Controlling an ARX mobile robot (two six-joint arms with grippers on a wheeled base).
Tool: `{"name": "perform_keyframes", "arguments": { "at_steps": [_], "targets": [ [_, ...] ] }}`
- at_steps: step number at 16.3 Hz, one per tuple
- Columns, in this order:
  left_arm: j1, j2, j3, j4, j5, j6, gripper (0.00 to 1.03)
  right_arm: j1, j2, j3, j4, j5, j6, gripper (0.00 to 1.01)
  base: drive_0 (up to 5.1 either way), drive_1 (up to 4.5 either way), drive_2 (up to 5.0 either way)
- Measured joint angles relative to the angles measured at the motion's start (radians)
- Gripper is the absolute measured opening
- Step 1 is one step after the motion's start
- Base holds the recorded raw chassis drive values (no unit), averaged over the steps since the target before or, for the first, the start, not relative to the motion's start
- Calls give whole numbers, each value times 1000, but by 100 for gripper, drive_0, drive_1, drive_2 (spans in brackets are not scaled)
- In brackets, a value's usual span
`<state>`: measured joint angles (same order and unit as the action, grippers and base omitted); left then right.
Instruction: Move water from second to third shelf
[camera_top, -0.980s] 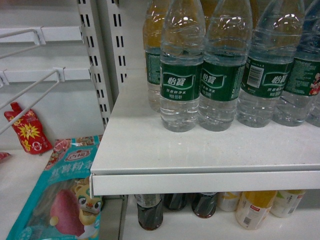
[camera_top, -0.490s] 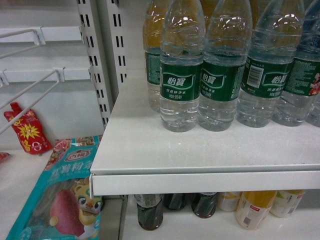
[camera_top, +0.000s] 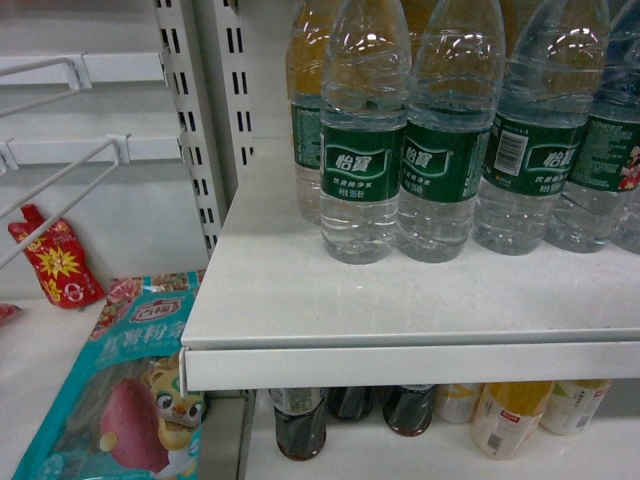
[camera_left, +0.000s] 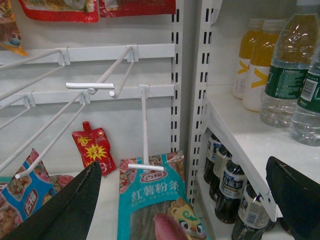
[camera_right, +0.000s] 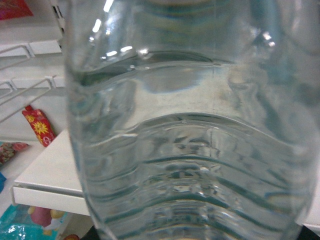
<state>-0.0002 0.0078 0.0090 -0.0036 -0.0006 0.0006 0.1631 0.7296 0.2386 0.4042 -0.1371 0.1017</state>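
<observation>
the left tool (camera_left: 190, 200) hangs with fingers apart beside the shelf (camera_top: 400, 300); a water bottle (camera_right: 190, 140) fills the right wrist view, that tool's state unclear.

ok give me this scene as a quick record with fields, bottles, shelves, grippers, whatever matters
water: clear bottles with green labels stand upright in a row on the white shelf
right wrist view: filled by the ribbed body of one clear bottle, very close; grip not visible
left gripper: open, holding nothing, aimed at the shelf upright
shelf below: dark bottles and pale yellow bottles
left bay: teal snack bag, red pouch, white wire hooks
head view: no arm in sight
</observation>
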Motion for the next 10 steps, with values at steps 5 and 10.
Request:
{"name": "perform_keyframes", "arguments": {
  "at_steps": [5, 10],
  "targets": [
    [0, 0, 0, 0, 0, 0, 98, 67, 507, 145, 301, 59, -26, 41, 0, 0, 0],
    [0, 0, 0, 0, 0, 0, 98, 79, 631, 243, 284, 86, -34, 41, 0, 0, 0]
  ]
}}
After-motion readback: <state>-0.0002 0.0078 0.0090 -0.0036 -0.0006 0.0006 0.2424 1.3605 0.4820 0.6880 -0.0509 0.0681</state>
